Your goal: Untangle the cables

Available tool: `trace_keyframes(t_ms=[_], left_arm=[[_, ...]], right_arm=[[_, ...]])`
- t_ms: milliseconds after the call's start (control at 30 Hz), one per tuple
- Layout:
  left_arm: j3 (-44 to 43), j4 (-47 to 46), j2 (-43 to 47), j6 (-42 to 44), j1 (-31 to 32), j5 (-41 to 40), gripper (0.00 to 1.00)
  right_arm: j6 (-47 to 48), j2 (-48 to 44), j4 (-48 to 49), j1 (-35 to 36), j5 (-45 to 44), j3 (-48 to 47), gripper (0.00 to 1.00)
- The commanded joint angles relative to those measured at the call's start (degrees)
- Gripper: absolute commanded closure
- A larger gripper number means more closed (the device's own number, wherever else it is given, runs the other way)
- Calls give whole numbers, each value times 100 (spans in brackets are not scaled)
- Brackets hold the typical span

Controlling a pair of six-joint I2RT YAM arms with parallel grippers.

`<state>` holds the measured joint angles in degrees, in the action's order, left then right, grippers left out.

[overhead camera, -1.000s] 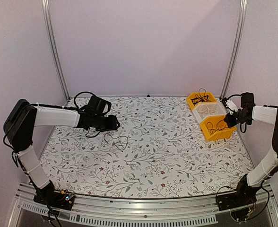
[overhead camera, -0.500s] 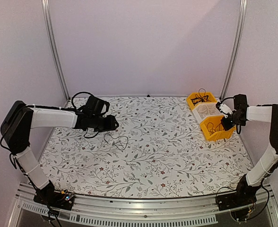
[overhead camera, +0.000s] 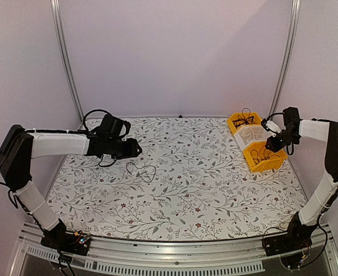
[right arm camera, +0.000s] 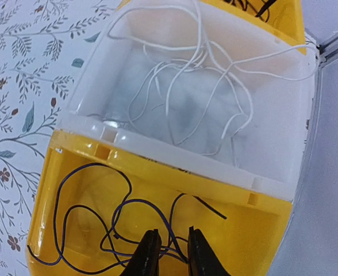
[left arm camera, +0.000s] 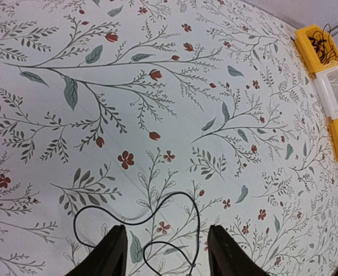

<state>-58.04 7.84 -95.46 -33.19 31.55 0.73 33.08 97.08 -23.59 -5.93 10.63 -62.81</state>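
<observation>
The left gripper [left arm camera: 166, 231] hangs low over the floral tablecloth [left arm camera: 157, 69] with its jaws standing well apart and nothing gripped between them. A thin black cable [left arm camera: 183, 194] lies in loose loops on the cloth, just ahead of the fingertips and partly running back between them; in the overhead view the same strand trails away beyond the gripper's tip.

Across the table, the right gripper [right arm camera: 172, 231] is poised over the near yellow bin [right arm camera: 42, 195], its fingers parted by only a slim gap. A dark cable [right arm camera: 94, 164] sprawls in curls on the bin's floor directly under and ahead of those fingers; whether a strand touches the tips cannot be told.

Just beyond that bin from the right gripper sits a white bin [right arm camera: 88, 86] holding a tangle of white wires [right arm camera: 175, 86], and past it a far yellow bin [overhead camera: 233, 119] with more black strands inside.
</observation>
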Motion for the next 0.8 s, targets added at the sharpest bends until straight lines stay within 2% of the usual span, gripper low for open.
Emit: trace_keyframes(t_ms=[0, 200, 533, 767], left_arm=[[248, 276, 384, 119, -195, -58, 49], [685, 498, 650, 22, -328, -170, 50], [618, 605, 67, -91, -521, 451, 58], [230, 629, -478, -103, -527, 741, 72]], right_arm=[[-178, -228, -756, 31, -24, -835, 75], [-258, -640, -1211, 118, 150, -1216, 62], [98, -972, -1302, 1349, 347, -1411, 61], [112, -781, -1389, 1978, 561, -1699, 61]])
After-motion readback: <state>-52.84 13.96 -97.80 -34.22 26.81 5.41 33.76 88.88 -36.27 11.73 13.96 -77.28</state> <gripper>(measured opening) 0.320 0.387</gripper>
